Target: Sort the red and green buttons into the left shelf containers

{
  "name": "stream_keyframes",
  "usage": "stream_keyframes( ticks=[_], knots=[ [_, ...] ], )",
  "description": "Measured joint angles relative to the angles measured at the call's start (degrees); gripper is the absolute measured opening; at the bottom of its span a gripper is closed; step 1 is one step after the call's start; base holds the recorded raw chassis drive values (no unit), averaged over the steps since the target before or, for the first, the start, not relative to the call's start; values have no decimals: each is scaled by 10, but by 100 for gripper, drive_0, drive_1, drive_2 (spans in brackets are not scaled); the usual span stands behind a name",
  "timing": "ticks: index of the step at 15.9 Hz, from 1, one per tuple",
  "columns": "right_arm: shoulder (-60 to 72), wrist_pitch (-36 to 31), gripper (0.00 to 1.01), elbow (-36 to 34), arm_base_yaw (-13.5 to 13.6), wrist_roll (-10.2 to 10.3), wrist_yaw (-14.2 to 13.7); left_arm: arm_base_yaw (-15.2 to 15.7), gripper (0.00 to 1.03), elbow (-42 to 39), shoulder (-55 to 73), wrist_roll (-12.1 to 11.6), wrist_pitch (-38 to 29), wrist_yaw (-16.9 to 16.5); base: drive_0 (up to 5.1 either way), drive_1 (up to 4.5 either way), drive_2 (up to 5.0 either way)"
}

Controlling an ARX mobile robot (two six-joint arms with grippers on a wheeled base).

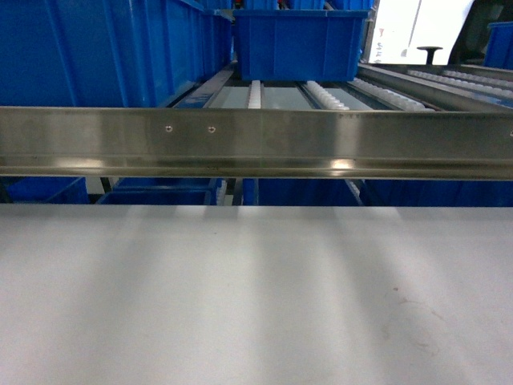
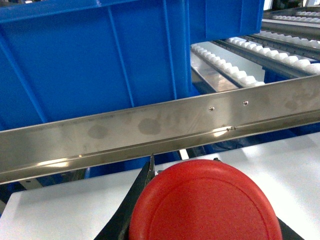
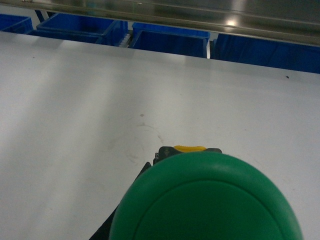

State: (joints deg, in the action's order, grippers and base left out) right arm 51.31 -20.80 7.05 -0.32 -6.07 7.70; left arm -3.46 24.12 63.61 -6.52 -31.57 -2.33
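While no arm shows in the head view, each wrist view has a button cap at its bottom middle. Left: the red button [image 2: 205, 200] sits close under the left wrist camera with a dark finger [image 2: 131, 200] along its left edge, so the left fingers appear closed on it; it hangs over the white counter [image 2: 60, 210], just before the steel rail [image 2: 150, 127] and a large blue bin [image 2: 95, 60] on the roller shelf [image 2: 230, 65]. Right: the green button [image 3: 205, 200] is likewise at the right wrist camera, over the counter; the right fingers appear closed on it. Smaller blue bins [image 3: 170, 40] lie beyond the counter edge.
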Motion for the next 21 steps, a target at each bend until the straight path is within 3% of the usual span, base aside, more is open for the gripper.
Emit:
stream_keyframes(
  ticks=[4, 9, 11, 21],
  knots=[
    [0, 2, 27, 0, 0, 0, 0, -1, 26, 1, 1, 0, 3, -2, -538, 199, 199],
    [0, 3, 27, 1, 3, 0, 1, 4, 26, 1, 0, 0, -2, 3, 0, 0, 0],
    [-1, -1, 27, -1, 3, 0, -1, -7, 26, 2, 0, 0, 3, -8, -450, 173, 173],
    [-1, 0, 27, 1, 3, 0, 1, -1, 26, 4, 0, 0, 2, 0, -479, 225, 225]
  ],
)
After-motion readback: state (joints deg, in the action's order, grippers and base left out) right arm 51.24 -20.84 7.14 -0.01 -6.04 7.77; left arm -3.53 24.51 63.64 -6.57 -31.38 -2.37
